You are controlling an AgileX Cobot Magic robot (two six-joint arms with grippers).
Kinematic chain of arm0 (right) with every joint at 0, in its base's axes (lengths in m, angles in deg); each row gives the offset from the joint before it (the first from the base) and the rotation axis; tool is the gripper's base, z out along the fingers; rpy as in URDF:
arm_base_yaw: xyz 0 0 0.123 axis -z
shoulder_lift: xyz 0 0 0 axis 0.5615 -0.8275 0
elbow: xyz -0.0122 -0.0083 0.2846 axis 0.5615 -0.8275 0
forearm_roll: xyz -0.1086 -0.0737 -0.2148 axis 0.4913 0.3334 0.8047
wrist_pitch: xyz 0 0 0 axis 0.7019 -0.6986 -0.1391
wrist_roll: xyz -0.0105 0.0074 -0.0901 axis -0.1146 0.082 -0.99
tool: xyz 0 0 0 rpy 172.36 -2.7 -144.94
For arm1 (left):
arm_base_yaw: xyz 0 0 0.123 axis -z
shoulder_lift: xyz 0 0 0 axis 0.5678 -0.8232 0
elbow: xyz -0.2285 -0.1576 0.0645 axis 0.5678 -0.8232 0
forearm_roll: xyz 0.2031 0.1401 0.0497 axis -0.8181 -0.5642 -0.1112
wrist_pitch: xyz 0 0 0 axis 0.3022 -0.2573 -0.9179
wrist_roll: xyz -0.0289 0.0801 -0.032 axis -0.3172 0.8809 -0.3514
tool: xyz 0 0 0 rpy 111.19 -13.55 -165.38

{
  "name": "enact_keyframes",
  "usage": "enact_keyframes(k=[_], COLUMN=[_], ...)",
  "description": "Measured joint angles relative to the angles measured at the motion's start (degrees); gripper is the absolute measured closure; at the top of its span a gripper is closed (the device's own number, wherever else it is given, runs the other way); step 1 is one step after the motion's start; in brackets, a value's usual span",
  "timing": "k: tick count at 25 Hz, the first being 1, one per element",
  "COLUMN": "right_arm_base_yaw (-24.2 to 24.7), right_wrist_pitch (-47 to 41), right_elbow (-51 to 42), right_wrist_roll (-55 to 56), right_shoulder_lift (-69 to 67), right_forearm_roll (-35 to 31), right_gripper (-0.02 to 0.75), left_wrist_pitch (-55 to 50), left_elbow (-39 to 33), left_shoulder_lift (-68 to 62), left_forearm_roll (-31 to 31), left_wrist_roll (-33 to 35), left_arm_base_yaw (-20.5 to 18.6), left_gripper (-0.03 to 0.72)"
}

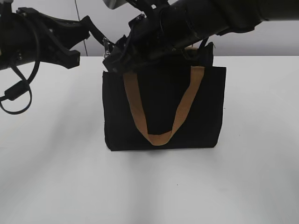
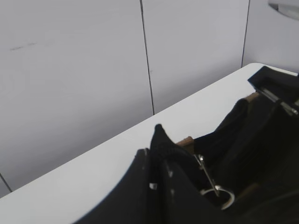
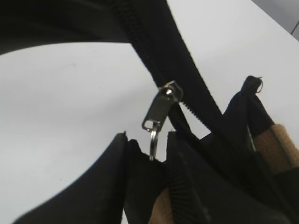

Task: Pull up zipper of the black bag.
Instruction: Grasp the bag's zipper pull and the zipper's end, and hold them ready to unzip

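The black bag (image 1: 163, 107) stands upright mid-table, one tan handle (image 1: 159, 137) hanging down its front. The zipper's silver pull tab (image 1: 107, 46) is above the bag's top left corner. My left gripper (image 1: 99, 33) is shut on the black fabric end of the zipper (image 2: 160, 135), its fingertips (image 2: 152, 151) closed on it; the pull's ring (image 2: 219, 193) shows beside them. My right gripper (image 1: 114, 58) reaches across from the right. In the right wrist view the zipper line (image 3: 168, 60) runs taut to the pull tab (image 3: 161, 109), whose ring hangs between the open fingertips (image 3: 152, 154).
The white table (image 1: 51, 177) extends around the bag. A grey panelled wall (image 2: 84, 70) stands behind it. A black cable loop (image 1: 16, 93) hangs under the left arm. The second tan handle (image 3: 280, 149) shows inside the bag's mouth.
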Motion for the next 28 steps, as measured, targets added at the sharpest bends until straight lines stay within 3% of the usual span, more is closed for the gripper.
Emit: enact_keyframes(k=[2,6,28], right_arm_base_yaw=[0.0,0.0,0.0], right_wrist_pitch=[0.28,1.46,-2.2], right_elbow=[0.0,0.0,0.0], right_wrist_roll=[-0.12,-0.16,6.9], right_shoulder_lift=[0.0,0.0,5.16], right_forearm_roll=[-0.13,-0.34,-0.78], right_gripper=[0.548,0.731,0.738], left_wrist_pitch=[0.0,0.0,-10.56], left_elbow=[0.0,0.0,0.0], left_shoulder_lift=[0.0,0.0,0.0], left_forearm_roll=[0.0,0.0,0.05], left_wrist_roll=[0.0,-0.02,-0.02], left_arm_base_yaw=[0.0,0.0,0.0], left_gripper=[0.684,0.684,0.684])
